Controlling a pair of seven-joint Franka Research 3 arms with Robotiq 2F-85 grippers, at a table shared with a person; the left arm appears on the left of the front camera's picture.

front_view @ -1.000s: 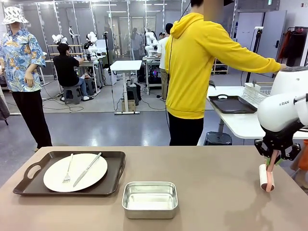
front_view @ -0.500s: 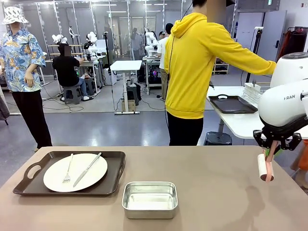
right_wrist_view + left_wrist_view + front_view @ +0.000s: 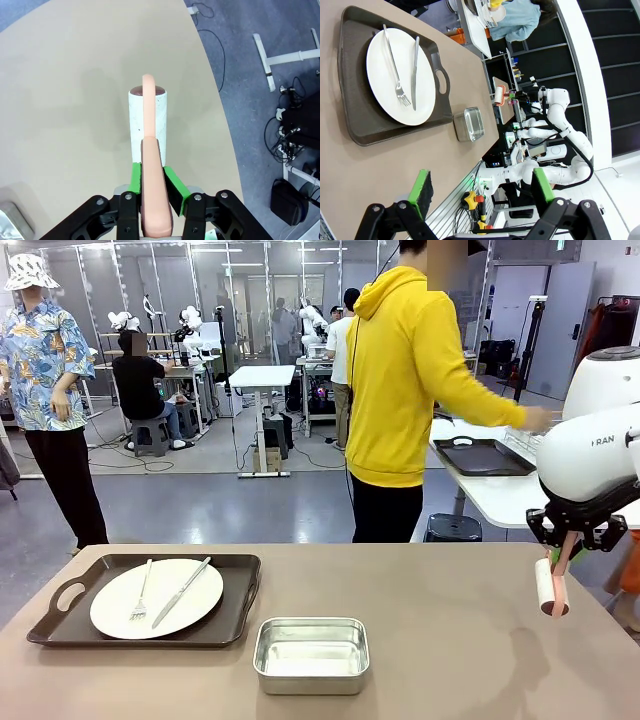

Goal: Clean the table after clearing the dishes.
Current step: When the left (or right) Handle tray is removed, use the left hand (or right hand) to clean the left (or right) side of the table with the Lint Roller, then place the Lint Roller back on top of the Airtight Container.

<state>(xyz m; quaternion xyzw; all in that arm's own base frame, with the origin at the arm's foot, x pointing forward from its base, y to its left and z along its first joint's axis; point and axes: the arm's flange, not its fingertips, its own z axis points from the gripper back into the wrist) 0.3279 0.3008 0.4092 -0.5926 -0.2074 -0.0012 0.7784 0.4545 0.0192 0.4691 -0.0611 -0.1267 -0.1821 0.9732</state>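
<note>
Table [image 3: 430,640]: near edge cut off in front view, R far corner partly behind the R arm. One set of dishes is on it at L: white plate [image 3: 157,598] w/ fork [image 3: 141,598] & knife [image 3: 182,592] lying on it, all on a dark tray [image 3: 245,590] close to the L edge. Steel pan [image 3: 311,652] sits just R of the tray's near corner, apart from it.

R gripper [image 3: 570,558]: jaws pinch the pink handle of a lint roller [image 3: 547,596], which hangs by the R edge. In R wrist view the green pads clamp the handle both sides [image 3: 152,182] and the white roll [image 3: 147,120] is over brown top, w/ the rounded edge and floor cables to its R. You can't tell for sure whether the roll touches the top.

L gripper [image 3: 482,187]: jaws spread wide, nothing between them. Tray & pan lie well beyond.

Open room: bare top from the pan across to the roller.

Behind, a person in a yellow hoodie [image 3: 400,390] reaches toward another dark tray [image 3: 482,457] on a white side table. The hand is blurred.
</note>
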